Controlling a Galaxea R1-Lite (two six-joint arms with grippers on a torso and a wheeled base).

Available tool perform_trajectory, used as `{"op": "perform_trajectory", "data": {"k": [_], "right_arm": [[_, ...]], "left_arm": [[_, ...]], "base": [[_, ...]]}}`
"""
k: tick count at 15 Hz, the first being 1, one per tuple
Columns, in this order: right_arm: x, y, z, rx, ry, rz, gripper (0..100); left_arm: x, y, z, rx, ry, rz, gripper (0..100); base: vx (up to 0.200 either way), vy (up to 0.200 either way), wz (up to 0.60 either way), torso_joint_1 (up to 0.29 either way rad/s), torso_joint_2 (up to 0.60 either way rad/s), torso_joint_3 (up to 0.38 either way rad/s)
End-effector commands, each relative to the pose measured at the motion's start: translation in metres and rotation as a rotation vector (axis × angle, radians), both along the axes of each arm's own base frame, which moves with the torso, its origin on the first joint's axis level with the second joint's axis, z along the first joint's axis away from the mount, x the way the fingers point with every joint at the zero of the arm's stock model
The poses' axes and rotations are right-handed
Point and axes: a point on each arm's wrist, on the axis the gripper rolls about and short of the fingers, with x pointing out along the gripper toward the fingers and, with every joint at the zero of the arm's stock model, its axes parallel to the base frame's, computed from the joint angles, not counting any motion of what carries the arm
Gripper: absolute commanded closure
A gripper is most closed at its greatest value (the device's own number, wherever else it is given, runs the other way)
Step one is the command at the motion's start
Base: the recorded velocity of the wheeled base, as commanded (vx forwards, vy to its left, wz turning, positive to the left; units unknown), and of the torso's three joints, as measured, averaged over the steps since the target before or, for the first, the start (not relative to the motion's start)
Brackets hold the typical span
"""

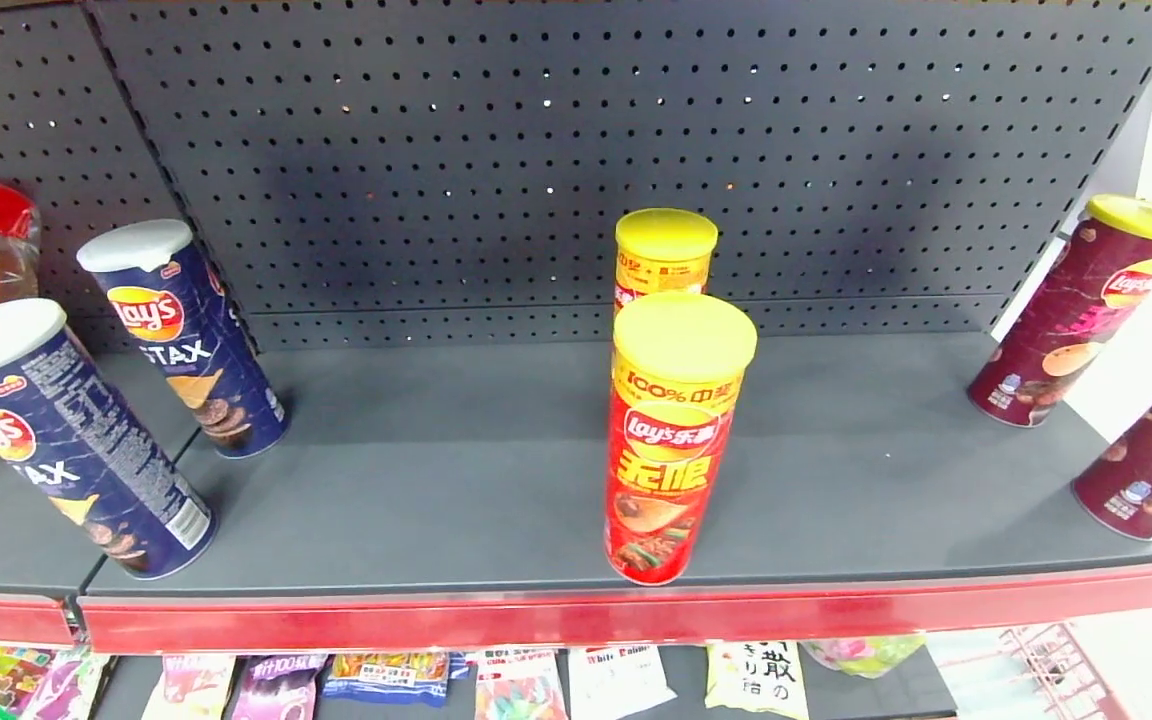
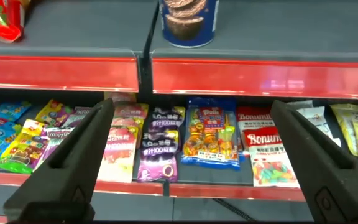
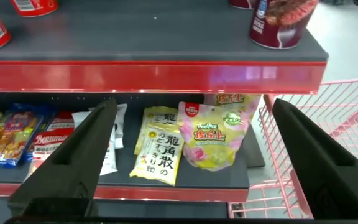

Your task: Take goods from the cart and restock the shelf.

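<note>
Hovering at shelf front, both grippers wide open

Left gripper point(image 2: 192, 109): fingers spread well apart, level with the lower shelf point(image 2: 222, 189) and its row of snack bags point(image 2: 211, 134), under the red lip of the top shelf point(image 1: 456, 470). Right gripper point(image 3: 194, 106): same state, fingers well apart, facing the lower shelf at its right end, with the pink cart point(image 3: 331, 155) just beside that end.

On the top shelf, all cans stand on their bases:
- Front red can point(image 1: 671, 450) sits near the lip at centre.
- Rear red can point(image 1: 664, 255) is straight behind it, by the pegboard point(image 1: 536, 150).
- Front blue can point(image 1: 66, 440) and rear blue can point(image 1: 186, 340) are at the left.
- Front maroon can point(image 1: 1151, 460) and rear maroon can point(image 1: 1081, 310) are at the right.

The three colour groups are well apart from each other.
</note>
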Motion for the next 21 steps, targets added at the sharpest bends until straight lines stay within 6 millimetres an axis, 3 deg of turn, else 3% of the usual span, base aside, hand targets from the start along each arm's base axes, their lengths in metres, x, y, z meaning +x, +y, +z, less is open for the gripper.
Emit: {"op": "perform_trajectory", "data": {"k": [1,3,4,5,6,7,8,10,11,13,16,21], "right_arm": [[0.0,0.0,0.0,0.002,0.001,0.003,0],[0.0,0.0,0.0,0.024,-0.002,0.003,0],[-0.004,0.0,0.019,0.072,-0.077,0.023,0],[-0.009,0.0,0.056,0.146,-0.138,0.086,0],[0.001,0.001,0.107,0.239,-0.092,0.148,0],[0.015,0.002,0.134,0.229,-0.062,0.198,0],[0.024,0.003,0.141,0.225,-0.031,0.232,0],[0.074,0.012,0.142,0.226,0.194,0.301,0],[0.09,0.016,0.141,0.225,0.258,0.322,0],[0.107,0.028,0.133,0.194,0.364,0.403,0],[0.139,0.052,0.116,0.074,0.511,0.376,0],[0.196,0.09,0.095,0.02,0.532,0.373,0]], "left_arm": [[0.0,0.0,0.0,0.0,0.002,0.001,0],[0.0,0.0,0.0,0.0,0.002,0.001,0],[0.0,0.0,0.0,0.0,0.0,0.001,0],[0.0,0.0,0.0,0.0,0.0,0.001,0],[0.0,0.0,0.0,0.0,0.002,0.001,0],[0.0,0.0,0.0,0.0,0.0,0.002,0],[0.0,0.0,0.0,0.0,0.0,0.001,0],[0.0,0.0,0.0,0.0,0.0,0.001,0],[0.0,0.0,0.0,0.0,0.0,0.001,0],[0.0,0.0,0.0,0.0,0.0,0.001,0],[0.0,0.0,0.0,0.0,0.0,0.001,0],[0.0,0.0,0.0,0.0,0.0,0.001,0]], "base": [[0.0,0.0,0.0,0.0,0.0,0.0],[0.0,0.0,0.0,0.0,0.0,0.0],[0.0,0.0,0.0,0.0,0.0,0.0],[0.0,0.0,0.0,0.0,0.0,0.0],[0.0,0.0,0.0,0.0,0.0,0.0],[0.0,0.0,0.0,0.0,0.0,0.0],[0.0,0.0,0.0,0.0,0.0,0.0],[0.0,0.0,0.0,0.0,0.0,0.0],[0.0,0.0,0.0,0.0,0.0,0.0],[0.0,0.0,0.0,0.0,0.0,0.0],[0.0,0.0,0.0,0.0,0.0,0.0],[0.0,0.0,0.0,0.0,0.0,0.0]]}}
